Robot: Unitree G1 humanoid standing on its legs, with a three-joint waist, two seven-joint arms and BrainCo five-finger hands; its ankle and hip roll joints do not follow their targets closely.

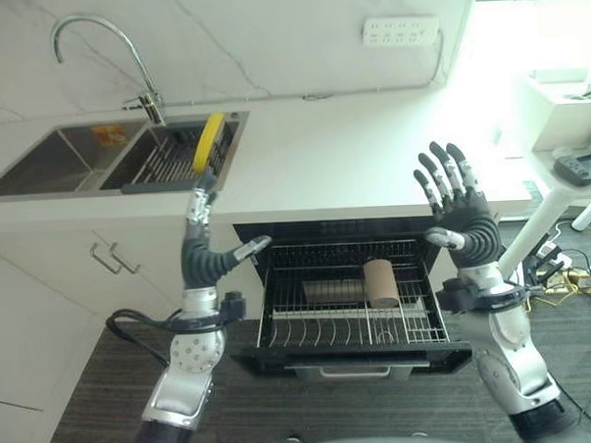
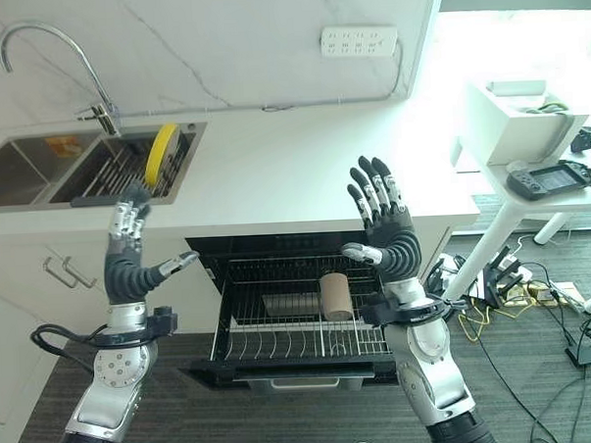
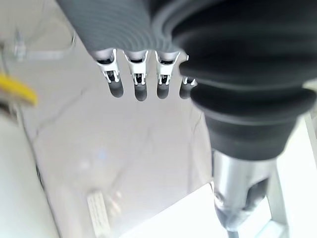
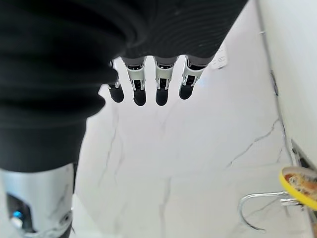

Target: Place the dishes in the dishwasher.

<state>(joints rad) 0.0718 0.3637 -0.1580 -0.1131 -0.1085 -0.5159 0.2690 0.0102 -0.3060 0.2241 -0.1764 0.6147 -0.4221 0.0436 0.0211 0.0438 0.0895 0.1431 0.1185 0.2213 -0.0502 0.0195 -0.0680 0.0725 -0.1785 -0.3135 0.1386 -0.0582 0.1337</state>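
**Both robot hands raised empty before the open dishwasher**

White worktop (image 1: 351,150) across mid-frame; sink (image 1: 126,155) at upper left, holding yellow plate (image 1: 209,140) on edge in its rack. Dishwasher rack (image 1: 353,312) pulled out at lower centre, brown cup (image 1: 382,281) already inside. Left robot hand (image 1: 204,250) and right robot hand (image 1: 462,214) spread, holding nothing. Judged step: reach toward plate; next, pinch its rim.

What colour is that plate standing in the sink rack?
Yellow; the plate shows best in the left eye view.
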